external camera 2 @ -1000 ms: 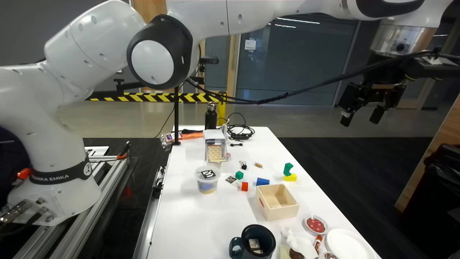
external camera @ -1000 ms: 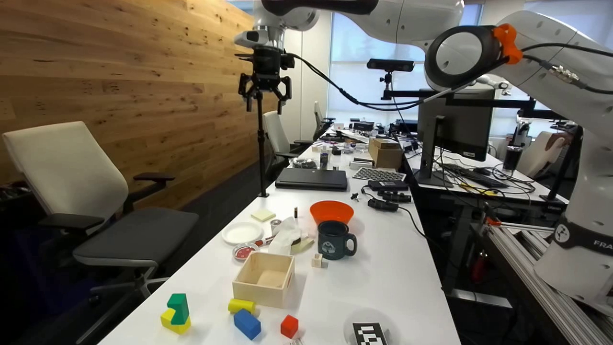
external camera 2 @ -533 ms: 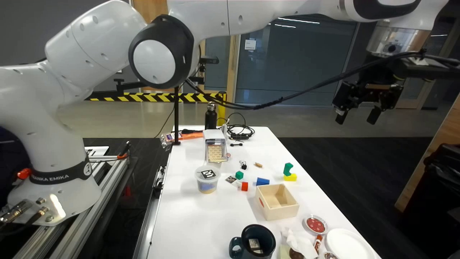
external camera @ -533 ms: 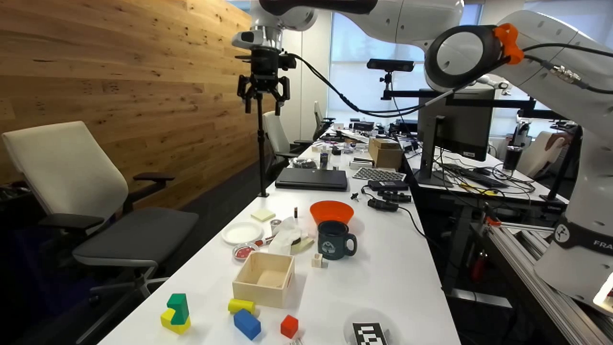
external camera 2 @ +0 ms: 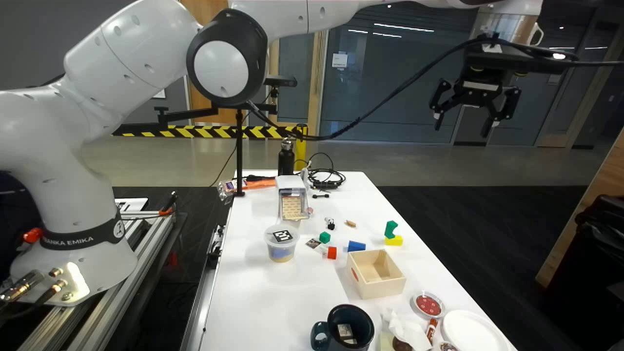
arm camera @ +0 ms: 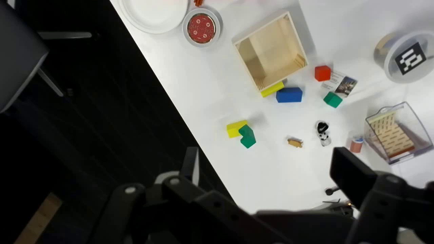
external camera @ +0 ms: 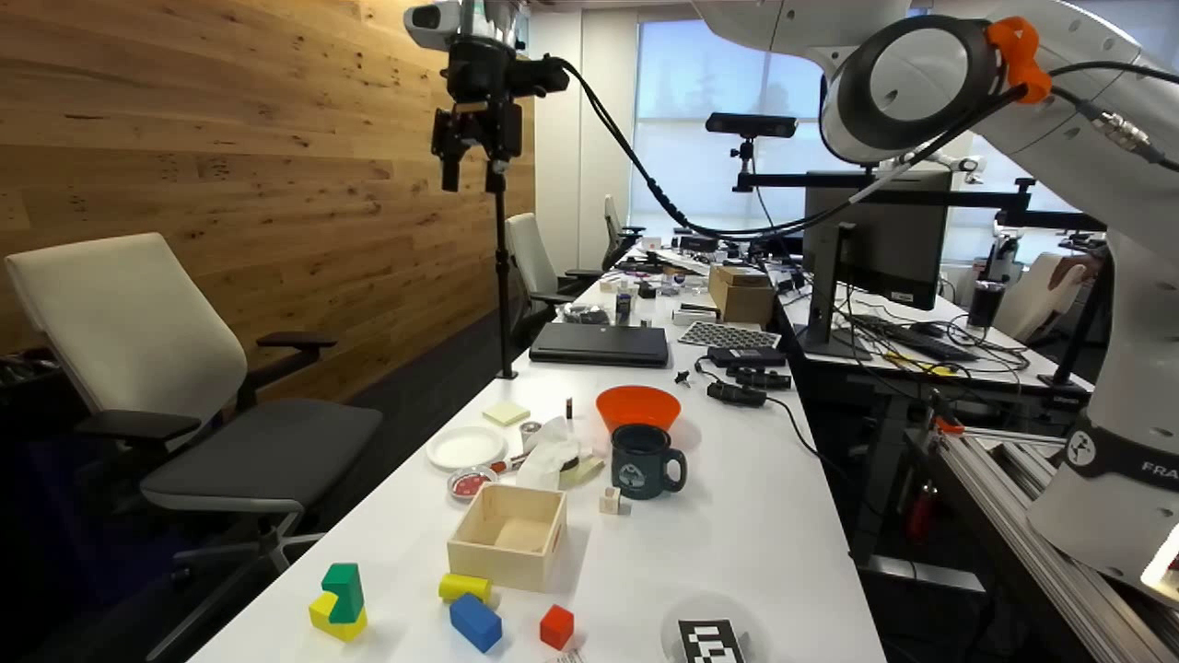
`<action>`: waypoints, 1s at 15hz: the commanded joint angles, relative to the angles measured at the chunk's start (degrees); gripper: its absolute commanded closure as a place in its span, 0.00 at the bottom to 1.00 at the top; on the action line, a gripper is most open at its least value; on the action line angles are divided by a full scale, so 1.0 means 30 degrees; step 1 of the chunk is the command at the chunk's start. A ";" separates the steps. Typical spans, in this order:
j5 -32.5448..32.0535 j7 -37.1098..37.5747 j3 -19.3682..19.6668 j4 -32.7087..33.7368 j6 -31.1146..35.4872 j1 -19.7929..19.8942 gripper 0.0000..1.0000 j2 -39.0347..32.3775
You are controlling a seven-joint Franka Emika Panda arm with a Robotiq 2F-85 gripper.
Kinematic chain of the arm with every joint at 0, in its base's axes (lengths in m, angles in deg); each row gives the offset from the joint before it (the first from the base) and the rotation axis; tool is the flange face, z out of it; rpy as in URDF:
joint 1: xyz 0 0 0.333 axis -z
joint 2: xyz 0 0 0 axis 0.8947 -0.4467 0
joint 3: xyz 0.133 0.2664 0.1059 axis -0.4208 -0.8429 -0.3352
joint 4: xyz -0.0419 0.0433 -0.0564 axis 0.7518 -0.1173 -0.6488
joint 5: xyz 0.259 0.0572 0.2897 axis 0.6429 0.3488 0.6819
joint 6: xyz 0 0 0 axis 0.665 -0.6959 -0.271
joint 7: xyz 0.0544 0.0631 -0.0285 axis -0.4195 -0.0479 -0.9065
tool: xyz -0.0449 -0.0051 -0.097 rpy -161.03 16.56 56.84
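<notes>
Beside a wooden wall [external camera: 230, 166] and an office chair [external camera: 262, 451], a white table [external camera: 700, 562] bears a green block [arm camera: 248, 137] resting on a yellow block [arm camera: 234, 129]; high above, the gripper [external camera 2: 462, 126] hangs with its jaws spread wide.

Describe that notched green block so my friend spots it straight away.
On the white table, find the open wooden box and the blue block near it. Closer to the edge beside the office chair, the notched green block rests on a yellow block. Unlike the plain green cube, it has a rounded notch.
</notes>
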 commanded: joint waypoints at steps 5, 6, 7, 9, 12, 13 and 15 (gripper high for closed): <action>0.1024 0.7699 -0.0095 -0.0239 -0.0067 0.0262 0.00 0.0493; 0.1116 0.8584 -0.0123 -0.0223 0.0085 0.0383 0.00 0.0405; 0.1305 0.8934 -0.0281 -0.0134 0.0498 0.0585 0.00 0.0221; 0.0630 0.8153 -0.0030 -0.0217 0.0290 0.0243 0.00 0.0293; 0.0772 0.8463 -0.0059 -0.0207 0.0385 0.0419 0.00 0.0206; 0.0782 0.8488 -0.0064 -0.0207 0.0387 0.0418 0.00 0.0203; 0.0793 0.8512 -0.0085 -0.0205 0.0390 0.0415 0.00 0.0203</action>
